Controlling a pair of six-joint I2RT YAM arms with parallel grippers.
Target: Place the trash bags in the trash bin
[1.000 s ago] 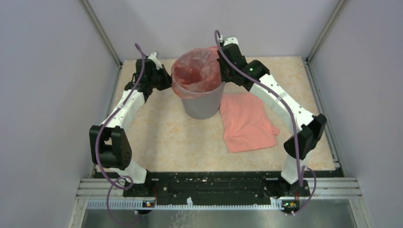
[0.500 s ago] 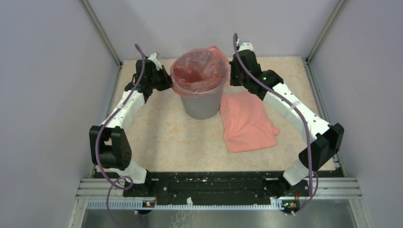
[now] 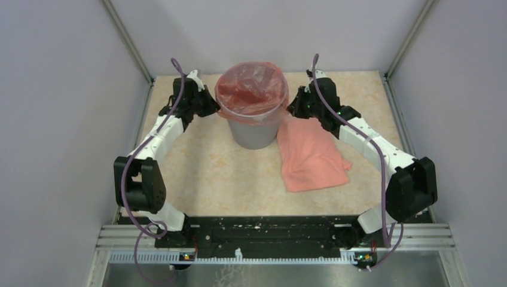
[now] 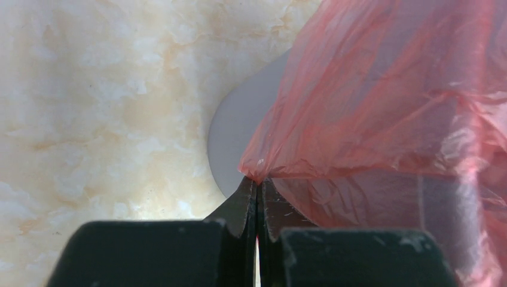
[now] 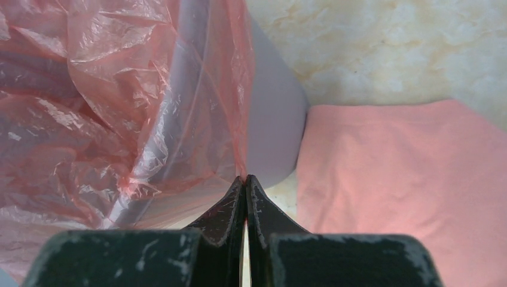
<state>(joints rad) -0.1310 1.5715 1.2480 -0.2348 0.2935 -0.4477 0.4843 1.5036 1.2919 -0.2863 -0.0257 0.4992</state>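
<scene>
A grey trash bin [image 3: 253, 133] stands at the back middle of the table. A translucent orange-red trash bag [image 3: 251, 89] sits in its mouth, its film folded over the rim. My left gripper [image 3: 213, 107] is shut on the bag's left edge [image 4: 281, 149] beside the bin's wall [image 4: 236, 143]. My right gripper [image 3: 291, 107] is shut on the bag's right edge [image 5: 227, 119] beside the bin's wall [image 5: 275, 131]. A flat salmon-pink stack of bags [image 3: 311, 152] lies on the table right of the bin, also in the right wrist view [image 5: 412, 173].
The table top [image 3: 215, 173] is beige marble-patterned, fenced by grey walls with metal posts at the back corners. A black rail [image 3: 263, 230] with the arm bases runs along the near edge.
My right gripper has pulled the bag's right edge outward to the right and down over the bin's rim. The bag's mouth now spreads over the rim. The left gripper has barely moved.
</scene>
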